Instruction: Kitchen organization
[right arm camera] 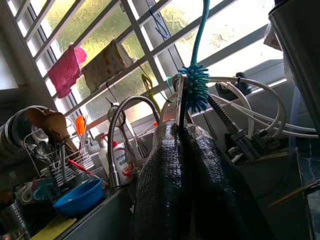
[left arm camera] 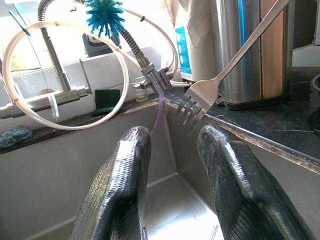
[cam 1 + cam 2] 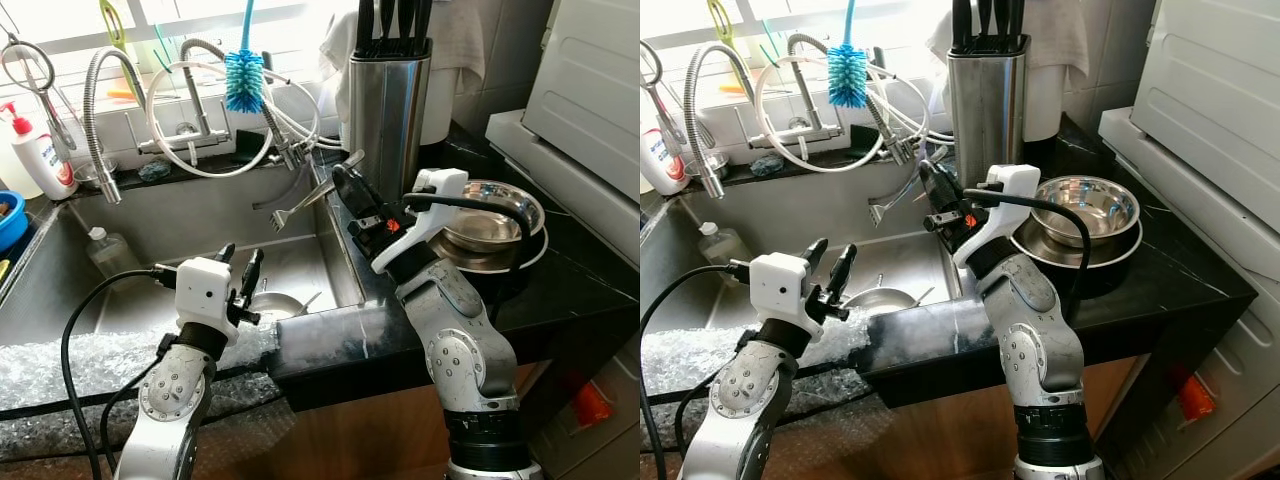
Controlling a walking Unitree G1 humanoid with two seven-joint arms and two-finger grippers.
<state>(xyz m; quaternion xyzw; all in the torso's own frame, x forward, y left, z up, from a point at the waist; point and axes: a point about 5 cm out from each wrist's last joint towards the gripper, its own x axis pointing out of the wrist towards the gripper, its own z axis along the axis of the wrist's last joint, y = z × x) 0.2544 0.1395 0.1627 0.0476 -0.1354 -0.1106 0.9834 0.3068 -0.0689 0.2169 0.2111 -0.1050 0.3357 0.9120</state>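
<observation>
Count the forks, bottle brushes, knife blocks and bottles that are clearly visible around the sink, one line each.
Fork, held in right gripper: 1
Bottle brush: 1
Knife block: 1
Bottles: 2, soap bottle and clear bottle in sink
Total: 5

Silver jointed arms, white wrist housings, black cables, textured black fingers (image 2: 120,190).

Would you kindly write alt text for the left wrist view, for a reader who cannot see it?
The left hand, its two black fingers apart, hovers over a steel sink with a fork hanging tines-down just beyond its fingertips. Behind are a tap with looped hoses, a blue bottle brush and a steel knife block on the dark counter.
</observation>
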